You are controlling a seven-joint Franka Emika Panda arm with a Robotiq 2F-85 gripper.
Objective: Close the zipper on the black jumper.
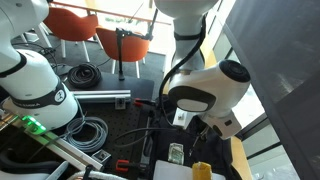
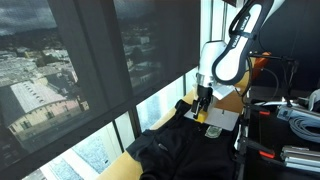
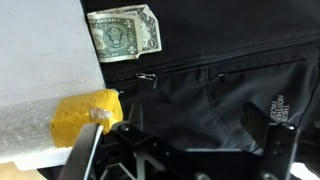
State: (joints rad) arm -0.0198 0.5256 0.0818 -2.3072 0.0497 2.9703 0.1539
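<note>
First, in an exterior view, we note the white arm (image 1: 205,90) blocking most of the workspace; a banknote (image 1: 176,152) and coiled cables (image 1: 85,75) show around it. In an exterior view beside the window (image 2: 80,80), the gripper (image 2: 203,100) hangs above the black jumper (image 2: 175,150), which is spread flat. In the wrist view, we find the jaws released, wide apart, grasping nothing. The zipper (image 3: 220,68) is probably the thin line crossing the fabric below the banknote. A yellow block (image 3: 85,115) touches a white board (image 3: 40,60).

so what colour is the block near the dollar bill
The block is yellow, clearest in wrist view.
</note>
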